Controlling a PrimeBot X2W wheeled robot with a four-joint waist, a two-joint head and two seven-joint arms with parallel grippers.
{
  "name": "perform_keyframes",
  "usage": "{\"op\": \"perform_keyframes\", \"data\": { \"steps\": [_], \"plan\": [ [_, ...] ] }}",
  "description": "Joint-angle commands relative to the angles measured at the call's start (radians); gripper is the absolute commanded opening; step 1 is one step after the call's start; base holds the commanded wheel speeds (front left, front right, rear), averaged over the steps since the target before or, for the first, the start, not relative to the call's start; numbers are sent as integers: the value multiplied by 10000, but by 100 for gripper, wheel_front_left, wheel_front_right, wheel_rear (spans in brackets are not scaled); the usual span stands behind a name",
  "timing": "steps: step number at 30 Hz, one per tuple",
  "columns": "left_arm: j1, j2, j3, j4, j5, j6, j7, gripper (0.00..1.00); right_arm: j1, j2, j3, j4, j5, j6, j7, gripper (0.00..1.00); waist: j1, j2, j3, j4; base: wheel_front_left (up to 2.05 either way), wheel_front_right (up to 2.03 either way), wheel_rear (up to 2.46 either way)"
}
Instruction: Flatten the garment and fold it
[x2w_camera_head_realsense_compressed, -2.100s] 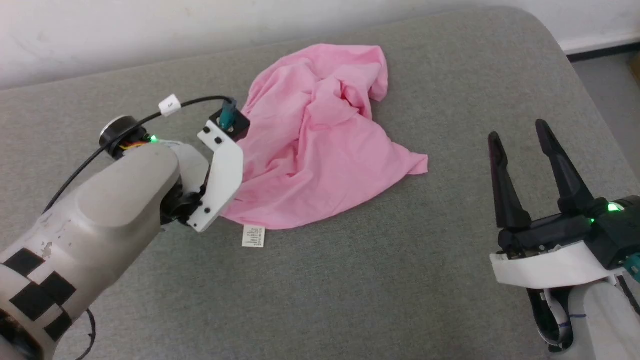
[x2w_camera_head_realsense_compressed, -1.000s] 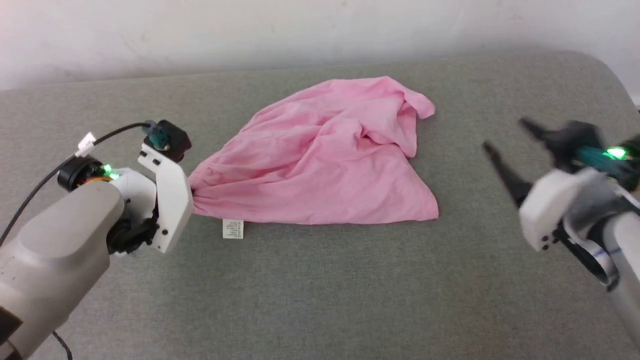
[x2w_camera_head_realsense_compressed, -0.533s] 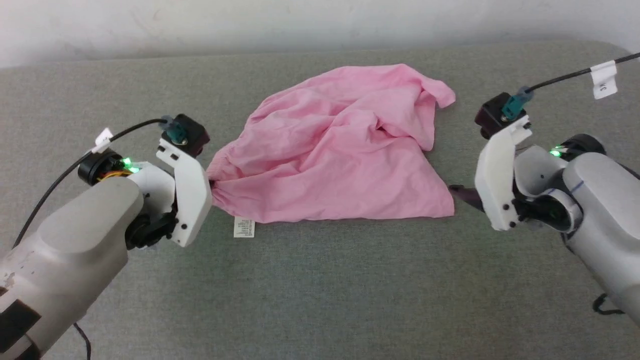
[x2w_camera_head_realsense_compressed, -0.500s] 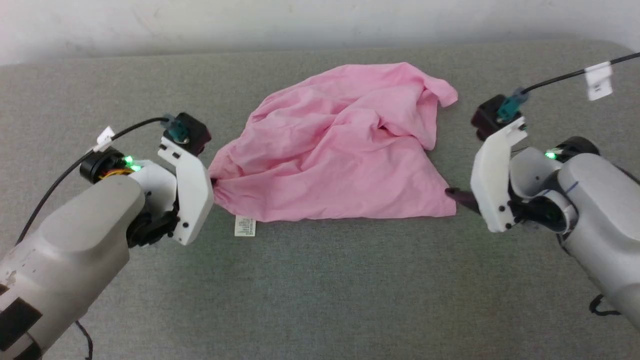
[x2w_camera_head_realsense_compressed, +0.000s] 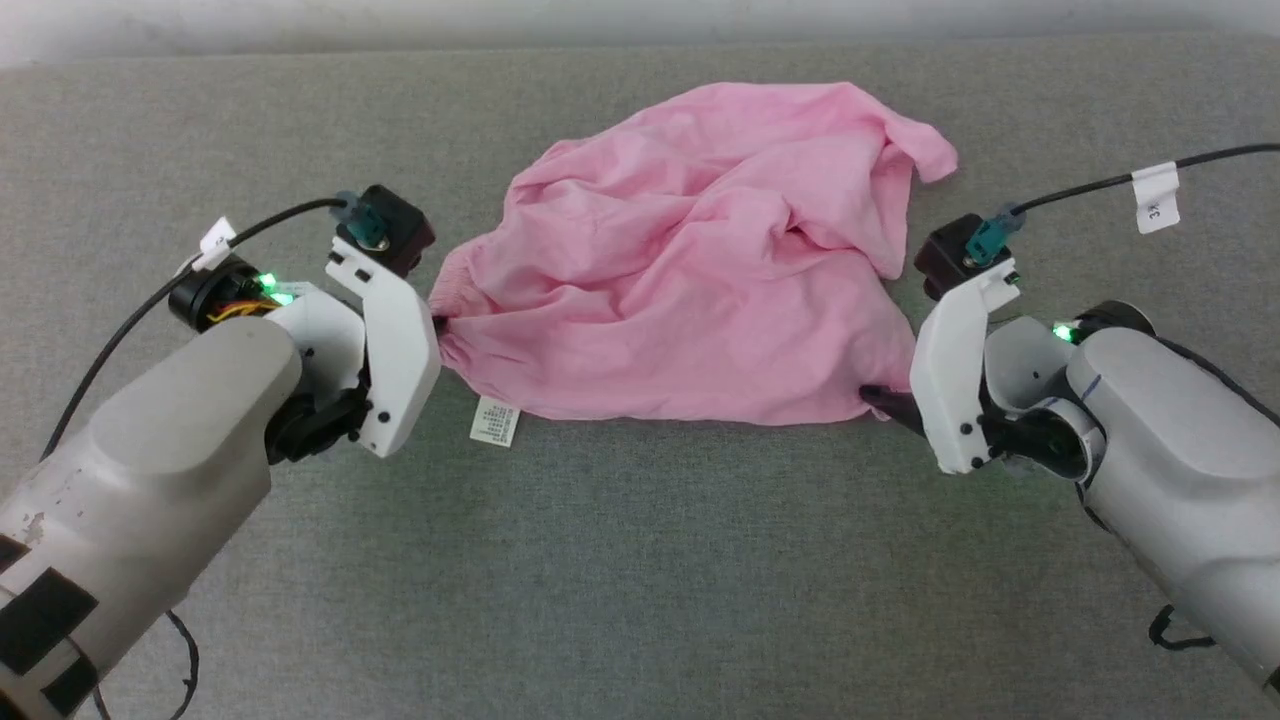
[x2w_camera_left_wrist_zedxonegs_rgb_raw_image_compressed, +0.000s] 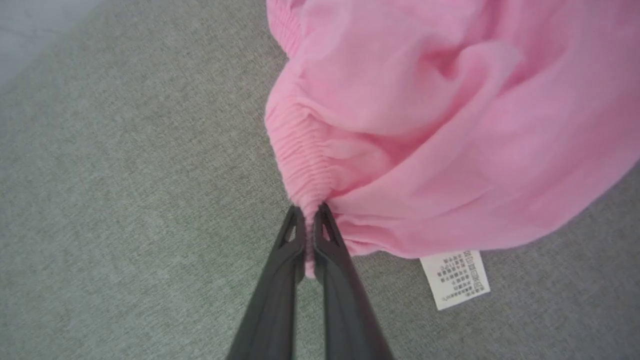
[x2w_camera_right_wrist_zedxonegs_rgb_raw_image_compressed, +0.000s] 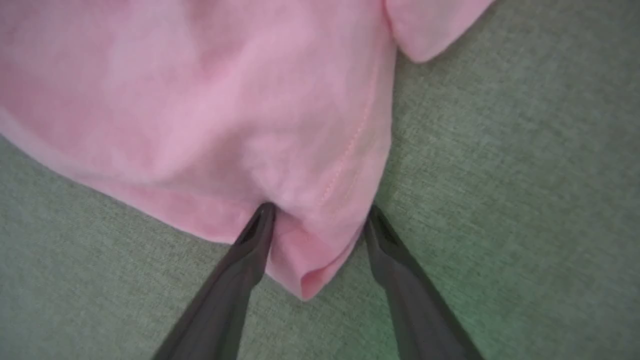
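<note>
Change since half a second ago: my right gripper (x2w_camera_right_wrist_zedxonegs_rgb_raw_image_compressed: 317, 217) moved in, fingers spread, now straddling the pink garment's (x2w_camera_head_realsense_compressed: 690, 290) near-right corner. My left gripper (x2w_camera_left_wrist_zedxonegs_rgb_raw_image_compressed: 310, 220) still pinches its gathered left edge, care label (x2w_camera_head_realsense_compressed: 496, 420) just beside. Grey cloth surface (x2w_camera_head_realsense_compressed: 640, 560) stretches wide along the near side.

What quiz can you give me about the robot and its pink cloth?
1. True or false: the left claw is shut on the edge of the pink cloth.
2. Pick one. The right claw is: A) open, with a corner of the cloth between its fingers; B) shut on a sock; C) holding a cup.
3. Fill the gap: the white label lies nearer the ____ claw.

Key: 1 true; 2 A; 3 left.
</note>
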Motion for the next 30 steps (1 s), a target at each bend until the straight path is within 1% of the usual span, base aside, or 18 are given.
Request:
{"op": "perform_keyframes", "data": {
  "steps": [1, 5, 9, 11, 14, 16, 19, 23, 26, 30],
  "plan": [
    [-110, -15, 30, 79, 48, -27, -83, 0, 636, 376, 625, 307, 218, -6, 1, 0, 2, 0, 62, -25, 0, 0, 0],
    [24, 7, 63, 245, -61, -52, -236, 0, 321, 204, 931, 230, 411, -6, -591, 0, 2, 0, -103, -151, 0, 0, 0],
    [282, 20, 170, 385, -203, -44, -628, 0, 124, -86, 1140, -21, 709, -6, -1339, 0, 2, 0, -495, -254, 0, 0, 0],
    [453, 39, 328, 380, -329, -6, -1013, 0, 36, -337, 1261, -266, 704, -6, -1980, 0, 2, 0, -793, -297, 0, 0, 0],
    [807, 85, 694, 107, -730, -29, -1682, 0, 71, -654, 1149, -988, 1169, -6, -3102, 0, 2, 0, -1234, -349, 0, 0, 0],
    [933, 270, 778, -201, -718, -22, -2012, 0, 115, -936, 1089, -1513, 1467, -6, -3708, 0, 2, 0, -1563, -395, 0, 0, 0],
    [1058, 566, 1041, -780, -824, 73, -2481, 0, 16, -1490, 1099, -2042, 1349, -6, -4489, 0, 2, 0, -2045, -431, 0, 0, 0],
    [1053, 933, 1597, -1665, -1230, 145, -2950, 0, -241, -1959, 694, -2551, 1399, -6, -5358, 0, 2, 0, -2526, -482, 0, 0, 0],
    [861, 1208, 2076, -2227, -1460, 203, -3320, 0, -553, -2192, 214, -2743, 1402, -6, -5830, 0, 2, 0, -2744, -527, 0, 0, 0],
    [348, 1389, 2738, -2569, -1545, 437, -3888, 0, -1117, -2363, -368, -2820, 1329, -6, -6081, 0, 2, 0, -2771, -620, 0, 0, 0]
  ]
}}
